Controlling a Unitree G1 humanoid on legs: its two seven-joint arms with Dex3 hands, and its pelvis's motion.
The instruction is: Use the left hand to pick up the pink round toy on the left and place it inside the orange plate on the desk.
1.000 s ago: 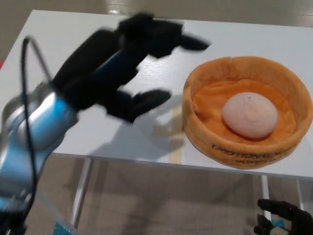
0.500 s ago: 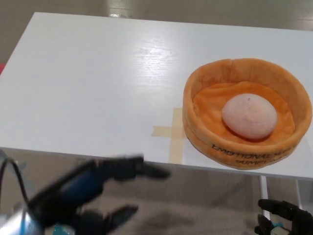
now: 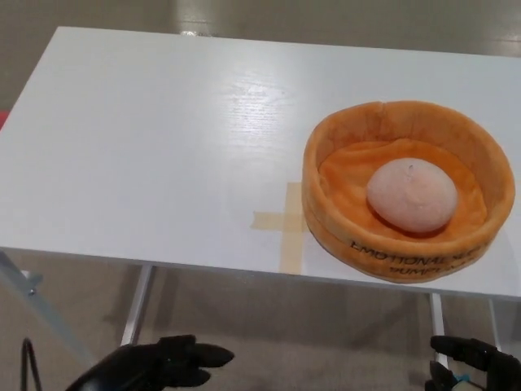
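The pink round toy lies inside the orange plate, a soft plush bowl on the right side of the white desk. My left hand hangs below the desk's front edge at the bottom left, empty, with its fingers loosely apart. Only part of my right hand shows at the bottom right corner, below the desk; its fingers look curled, holding nothing I can see.
A cross of tan tape is stuck on the desk just left of the plate. Desk legs and a beige floor show beneath the front edge.
My left arm has dropped from over the desk near the plate to below the front edge. The toy stays in the plate. The right hand has not moved.
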